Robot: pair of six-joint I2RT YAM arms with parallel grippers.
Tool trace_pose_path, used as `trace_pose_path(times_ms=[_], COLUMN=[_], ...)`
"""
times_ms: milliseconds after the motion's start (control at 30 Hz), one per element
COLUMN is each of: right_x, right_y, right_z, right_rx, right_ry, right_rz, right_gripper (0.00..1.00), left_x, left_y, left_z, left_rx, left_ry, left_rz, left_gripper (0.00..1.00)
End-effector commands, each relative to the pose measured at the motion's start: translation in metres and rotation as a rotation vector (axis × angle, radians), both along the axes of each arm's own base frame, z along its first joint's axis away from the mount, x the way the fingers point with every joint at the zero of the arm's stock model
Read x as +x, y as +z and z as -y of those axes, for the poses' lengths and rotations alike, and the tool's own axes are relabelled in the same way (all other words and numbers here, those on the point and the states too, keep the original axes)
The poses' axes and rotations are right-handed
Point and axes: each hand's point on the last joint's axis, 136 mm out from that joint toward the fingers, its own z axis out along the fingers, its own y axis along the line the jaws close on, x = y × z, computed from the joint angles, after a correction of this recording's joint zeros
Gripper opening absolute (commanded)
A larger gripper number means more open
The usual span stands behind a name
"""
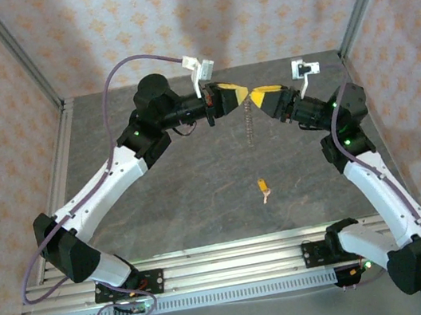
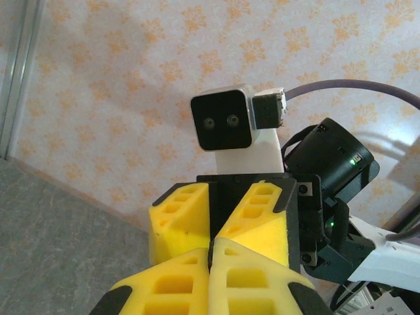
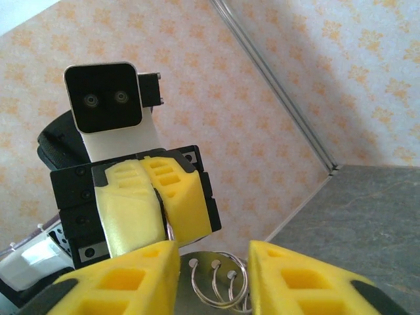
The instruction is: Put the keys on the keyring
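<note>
Yellow fingers meet over the far half of the grey table [image 1: 204,215] in my overhead view. The left gripper [image 1: 241,93] reaches in from the left and the right gripper [image 1: 256,95] from the right, their tips just beside each other. The keyring [image 1: 250,125] hangs from that meeting point as a thin pale strand. One key [image 1: 264,188], with an orange-yellow head and a short pale blade, lies flat on the table. It is well apart from the ring, nearer the front edge and a little right of the middle.

On the left wrist camera I see the left gripper [image 2: 210,252] with its two pads pressed flat together, no gap between them. Straight ahead is the right gripper [image 2: 213,223], facing me under its white camera block [image 2: 223,121]. From this angle I cannot tell how wide its jaws stand.

On the right wrist camera the right gripper [image 3: 213,262] shows a clear gap between its pads, so it is part open. The silvery loops of the keyring [image 3: 216,283] sit in that gap. I cannot tell whether either pad touches them. Opposite, the left gripper [image 3: 157,200] is clamped tight, with a thin wire of the ring coming out from between its pads, so the ring is in the left gripper's hold.
</note>
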Motion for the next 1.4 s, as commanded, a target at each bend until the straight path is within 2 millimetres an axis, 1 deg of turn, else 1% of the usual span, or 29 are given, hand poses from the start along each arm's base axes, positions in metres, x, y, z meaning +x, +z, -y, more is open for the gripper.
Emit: trace_pose_path(times_ms=[0,333,533,733,933,1033,1100,1133,1200,1267,1300,1367], right_x=[-0.014,-0.018,-0.018,-0.016,-0.015,-0.014,-0.009,-0.006,0.0,0.004,0.006,0.009], right_y=[0.021,0.026,0.025,0.019,0.014,0.01,0.008,0.007,0.006,0.009,0.01,0.013], right_z=[0.003,-0.002,-0.012,-0.015,-0.015,-0.014,-0.012,-0.011,-0.007,-0.004,-0.002,0.002], right_rx=[0.0,0.039,0.045,0.042,0.033,0.028,0.036,0.041,0.07,0.112,0.136,0.186], right_ry=[0.007,0.049,0.084,0.088,0.081,0.068,0.041,0.024,-0.015,-0.035,-0.049,-0.066], right_rz=[0.091,0.089,0.085,0.075,0.067,0.062,0.053,0.048,0.03,0.026,0.022,0.022], right_gripper=[0.36,0.35,0.31,0.22,0.0,0.0,0.0,0.0,0.0,0.0,0.0,0.0], left_x=[-0.003,-0.002,-0.001,-0.001,0.0,0.001,0.007,0.011,0.021,0.024,0.026,0.028], left_y=[0.015,0.015,0.016,0.017,0.016,0.016,0.017,0.019,0.021,0.027,0.028,0.027], left_z=[0.0,0.002,0.003,0.002,0.002,0.001,-0.002,-0.006,-0.017,-0.027,-0.031,-0.039], left_rx=[-0.021,-0.026,-0.035,-0.038,-0.037,-0.038,-0.047,-0.056,-0.091,-0.157,-0.187,-0.223], left_ry=[-0.014,-0.016,-0.017,-0.014,-0.013,0.0,0.045,0.083,0.178,0.233,0.258,0.304], left_rz=[0.053,0.053,0.051,0.051,0.051,0.048,0.036,0.029,0.005,-0.023,-0.038,-0.065], left_gripper=[0.0,0.0,0.0,0.0,0.0,0.0,0.0,0.04,0.31,0.53,0.58,0.62])
